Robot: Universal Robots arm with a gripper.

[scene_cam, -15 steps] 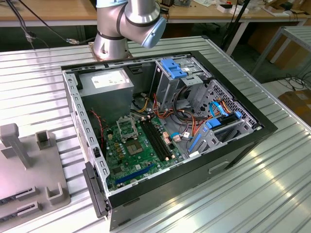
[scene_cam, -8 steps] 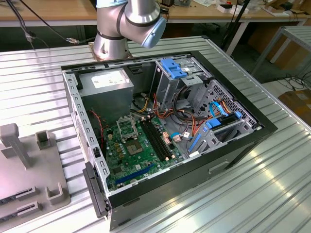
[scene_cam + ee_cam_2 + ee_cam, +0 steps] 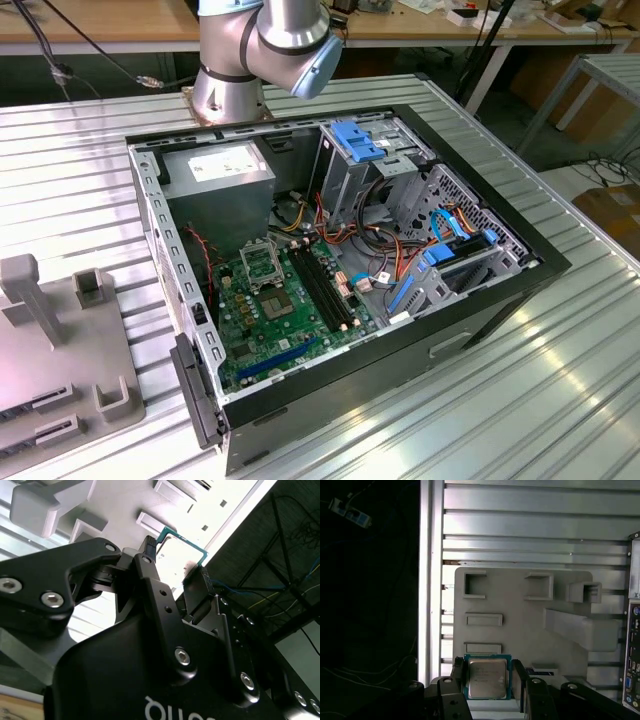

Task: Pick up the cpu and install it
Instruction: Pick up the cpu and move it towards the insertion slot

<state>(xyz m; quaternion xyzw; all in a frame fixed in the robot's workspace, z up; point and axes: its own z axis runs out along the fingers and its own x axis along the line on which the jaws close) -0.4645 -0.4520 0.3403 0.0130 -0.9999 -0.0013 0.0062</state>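
Observation:
In both wrist views the cpu (image 3: 487,678) (image 3: 181,555), a thin square chip with a pale metal face and green rim, sits between my gripper's (image 3: 488,670) (image 3: 175,561) two black fingers (image 3: 458,672). They press on its opposite edges, so the gripper is shut on it. The chip hangs above the grey fixture plate (image 3: 520,630), near the plate's edge. In the exterior view the metal-framed socket (image 3: 262,266) lies on the green motherboard (image 3: 285,320) inside the open computer case (image 3: 520,275).
The grey fixture plate (image 3: 60,350) with raised blocks and slots lies on the ribbed metal table (image 3: 560,380), at the exterior view's left of the case. The arm's base (image 3: 235,85) stands behind the case. Cables, drive bays and a power supply (image 3: 225,180) crowd the case.

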